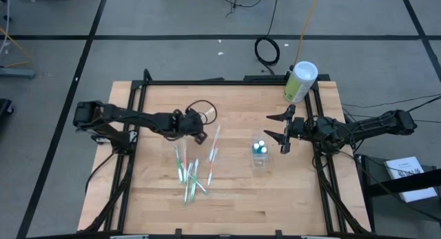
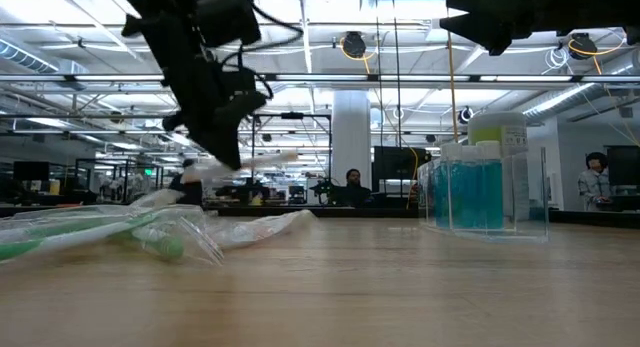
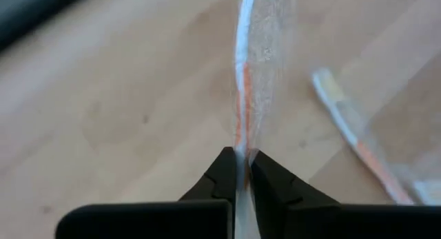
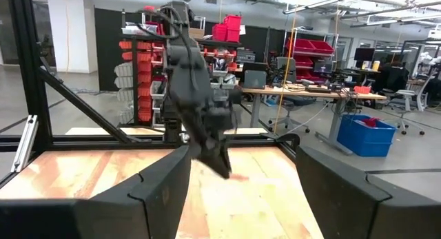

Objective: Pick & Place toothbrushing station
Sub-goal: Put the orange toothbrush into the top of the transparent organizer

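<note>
Now we see the left gripper (image 3: 241,171) pinched shut on a wrapped toothbrush (image 3: 242,94) above the tabletop (image 1: 234,204), beside the toothbrush pile (image 1: 190,175). Right gripper (image 1: 281,129) waits part open by the clear cup (image 1: 260,155).

- The clear plastic cup (image 1: 260,155) stands upright right of the table's centre, with white-capped teal items standing inside it.
- One wrapped toothbrush (image 3: 242,94), white with an orange stripe in clear film, is pinched near its middle by the left gripper (image 1: 204,136), at about 9 o'clock from the cup, and runs away from the fingertips.
- A second orange-and-white wrapped brush (image 3: 351,132) lies flat on the wood just beside it.
- A loose pile of green and white wrapped brushes (image 1: 189,175) lies criss-crossed at 8 o'clock from the cup, flat on the table.
</note>
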Motion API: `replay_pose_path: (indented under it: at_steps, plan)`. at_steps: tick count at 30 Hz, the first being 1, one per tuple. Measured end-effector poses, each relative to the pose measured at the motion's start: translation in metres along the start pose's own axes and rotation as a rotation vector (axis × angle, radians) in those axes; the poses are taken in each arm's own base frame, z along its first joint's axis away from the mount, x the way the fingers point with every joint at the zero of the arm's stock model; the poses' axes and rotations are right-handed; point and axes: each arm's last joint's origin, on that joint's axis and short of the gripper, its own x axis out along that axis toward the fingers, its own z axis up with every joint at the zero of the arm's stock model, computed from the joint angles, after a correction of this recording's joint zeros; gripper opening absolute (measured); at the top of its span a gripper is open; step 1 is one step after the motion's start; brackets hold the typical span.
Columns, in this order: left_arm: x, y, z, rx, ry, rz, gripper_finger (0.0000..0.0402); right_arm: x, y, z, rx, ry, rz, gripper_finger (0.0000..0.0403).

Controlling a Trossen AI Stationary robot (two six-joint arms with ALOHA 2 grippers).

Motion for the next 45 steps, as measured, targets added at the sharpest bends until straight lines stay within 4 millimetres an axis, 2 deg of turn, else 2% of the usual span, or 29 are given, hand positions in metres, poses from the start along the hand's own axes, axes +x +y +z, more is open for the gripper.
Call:
replay_pose_path:
  at_steps: [4, 10, 16, 22, 27, 35, 45]
  plan:
    - [-0.021, -0.007, 0.016, 0.055, -0.179, -0.101, 0.0006, 0.003, 0.001, -0.002, -0.003, 0.01, 0.0, 0.0254]
    - [-0.044, -0.033, 0.037, 0.27, -0.487, -0.333, 0.0018, 0.014, -0.001, -0.008, -0.006, 0.012, -0.035, 0.0254]
    - [-0.051, -0.05, 0.046, 0.422, -0.67, -0.505, 0.0005, 0.028, -0.004, -0.015, 0.005, -0.003, -0.071, 0.0255]
    - [-0.037, -0.054, 0.046, 0.43, -0.664, -0.508, 0.0018, 0.041, 0.0, -0.017, 0.052, -0.076, -0.023, 0.0291]
    - [-0.026, -0.058, 0.043, 0.432, -0.644, -0.504, 0.0006, 0.053, 0.003, -0.014, 0.085, -0.123, -0.026, 0.0307]
    - [-0.026, -0.06, 0.044, 0.415, -0.661, -0.515, 0.002, 0.066, 0.004, -0.015, 0.094, -0.099, -0.032, 0.0287]
    - [-0.025, -0.06, 0.044, 0.41, -0.652, -0.516, 0.0008, 0.073, 0.006, -0.018, 0.094, -0.084, 0.017, 0.0251]
